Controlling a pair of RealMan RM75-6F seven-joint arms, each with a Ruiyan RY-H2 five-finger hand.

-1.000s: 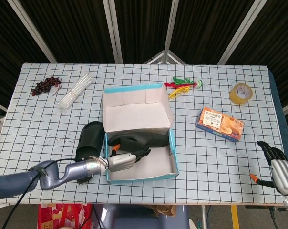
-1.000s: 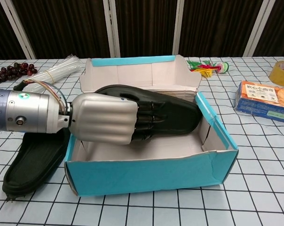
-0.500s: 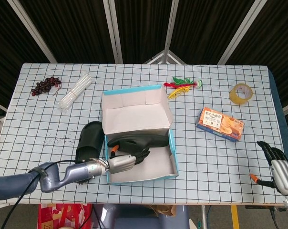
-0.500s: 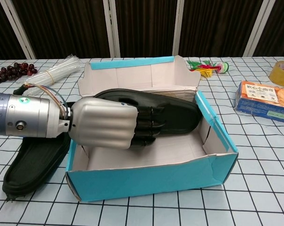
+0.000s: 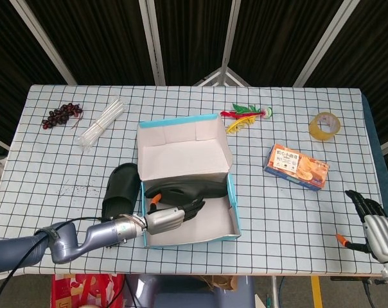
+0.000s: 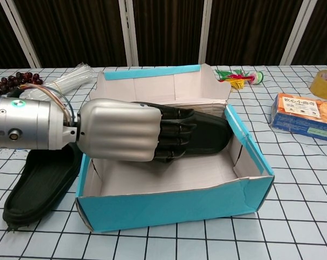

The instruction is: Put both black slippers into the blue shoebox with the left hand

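Observation:
The blue shoebox (image 5: 232, 206) (image 6: 174, 203) stands open at the table's front centre, its lid flap up at the back. One black slipper (image 5: 195, 188) (image 6: 209, 132) lies inside it, toe to the left. My left hand (image 5: 167, 218) (image 6: 128, 130) reaches in over the box's left wall. Its fingers (image 6: 174, 132) are stretched out flat over that slipper's heel end; the thumb is visible from above. The other black slipper (image 5: 120, 189) (image 6: 39, 184) lies on the table against the box's left side, under my left forearm. My right hand (image 5: 375, 224) hangs at the table's front right corner, fingers spread, holding nothing.
Dark grapes (image 5: 61, 115) (image 6: 12, 82) and a bundle of white ties (image 5: 101, 122) lie at the back left. A colourful trinket (image 5: 245, 115), a tape roll (image 5: 324, 125) and an orange snack box (image 5: 297, 167) (image 6: 307, 114) sit to the right of the shoebox.
My left hand has risen a little and its fingers have uncurled from the slipper, which stays in the box. The box turned slightly early on. The right hand has not moved.

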